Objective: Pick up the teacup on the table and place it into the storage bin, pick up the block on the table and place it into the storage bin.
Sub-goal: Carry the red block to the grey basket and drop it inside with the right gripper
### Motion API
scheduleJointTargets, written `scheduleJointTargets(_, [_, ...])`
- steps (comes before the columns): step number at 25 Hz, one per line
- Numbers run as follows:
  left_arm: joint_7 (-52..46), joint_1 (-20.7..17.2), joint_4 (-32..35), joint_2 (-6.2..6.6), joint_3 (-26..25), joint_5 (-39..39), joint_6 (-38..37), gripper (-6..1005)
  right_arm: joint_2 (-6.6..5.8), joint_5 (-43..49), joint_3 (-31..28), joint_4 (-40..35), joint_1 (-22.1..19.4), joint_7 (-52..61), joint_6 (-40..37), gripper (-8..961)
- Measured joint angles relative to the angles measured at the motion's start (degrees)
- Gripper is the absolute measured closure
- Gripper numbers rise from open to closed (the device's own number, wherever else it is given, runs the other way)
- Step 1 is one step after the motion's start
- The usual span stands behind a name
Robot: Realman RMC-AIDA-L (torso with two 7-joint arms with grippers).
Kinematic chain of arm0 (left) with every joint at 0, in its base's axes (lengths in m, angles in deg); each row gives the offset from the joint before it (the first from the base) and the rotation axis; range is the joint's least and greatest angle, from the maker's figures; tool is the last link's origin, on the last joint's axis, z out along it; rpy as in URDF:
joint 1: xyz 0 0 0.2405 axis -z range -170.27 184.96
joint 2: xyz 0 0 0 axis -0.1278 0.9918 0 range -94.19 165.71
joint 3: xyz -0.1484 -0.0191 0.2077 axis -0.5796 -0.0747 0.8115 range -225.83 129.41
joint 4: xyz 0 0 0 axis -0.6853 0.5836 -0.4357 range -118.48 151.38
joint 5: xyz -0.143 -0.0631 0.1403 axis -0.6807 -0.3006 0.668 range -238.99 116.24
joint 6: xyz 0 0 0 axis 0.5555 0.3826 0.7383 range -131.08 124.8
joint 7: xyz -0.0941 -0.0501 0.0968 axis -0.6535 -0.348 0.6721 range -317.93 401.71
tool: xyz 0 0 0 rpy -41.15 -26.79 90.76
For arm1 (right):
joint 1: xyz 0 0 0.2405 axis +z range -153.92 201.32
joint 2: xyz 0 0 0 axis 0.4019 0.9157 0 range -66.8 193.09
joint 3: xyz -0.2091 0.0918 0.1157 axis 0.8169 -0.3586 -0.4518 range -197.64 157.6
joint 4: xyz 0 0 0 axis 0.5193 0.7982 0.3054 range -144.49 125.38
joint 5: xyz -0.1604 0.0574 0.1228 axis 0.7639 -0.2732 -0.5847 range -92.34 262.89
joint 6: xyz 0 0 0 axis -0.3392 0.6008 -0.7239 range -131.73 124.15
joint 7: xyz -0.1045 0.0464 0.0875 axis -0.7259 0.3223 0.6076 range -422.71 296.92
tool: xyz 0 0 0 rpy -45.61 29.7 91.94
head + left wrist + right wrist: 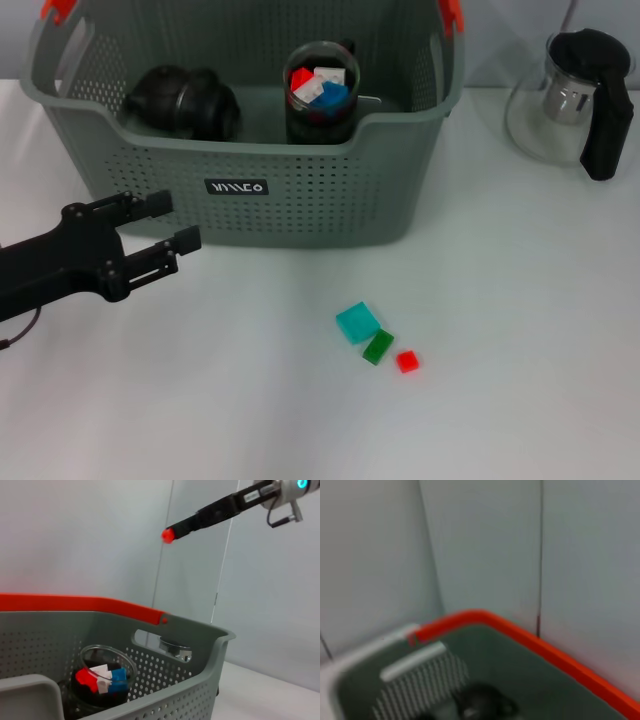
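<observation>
Apparently the teacup (pixel 318 92) already sits inside the storage bin (pixel 300 190) holding bricks, so the empty, spread left gripper (pixel 168 222), just before the bin's front wall, should descend squarely over 1 of 3 blocks (pixel 357 322) before closing.

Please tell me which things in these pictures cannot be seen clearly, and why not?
- Right gripper: absent from the head view; the right wrist view shows the storage bin's rim and inside, with a dark object in it.
- Dark round object in the bin: what it is cannot be told, the front wall partly covers it.
- Glass cup of blocks: its lower part is behind the bin wall.
- Label: lettering too small.
- Kettle: partly hidden by the bin in the left wrist view.
</observation>
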Motion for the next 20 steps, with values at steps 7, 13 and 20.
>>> scheduleJointTargets(7, [-0.08, 0.14, 0.00, 0.00, 0.00, 0.00, 0.01, 409, 4.73, 19.67, 3.82, 6.04, 10.06, 2.01, 1.90, 751])
scheduleJointTargets(13, [-0.08, 0.00, 0.00, -0.12, 0.01, 0.00, 0.00, 410, 4.99, 21.01, 10.66, 17.32, 13.51, 6.95, 10.82, 751])
scheduleJointTargets(20, [-0.08, -0.36, 0.00, -0.30, 0.00, 0.00, 0.40, 411, 5.29, 20.83, 14.97, 27.19, 16.70, 11.67, 19.65, 751])
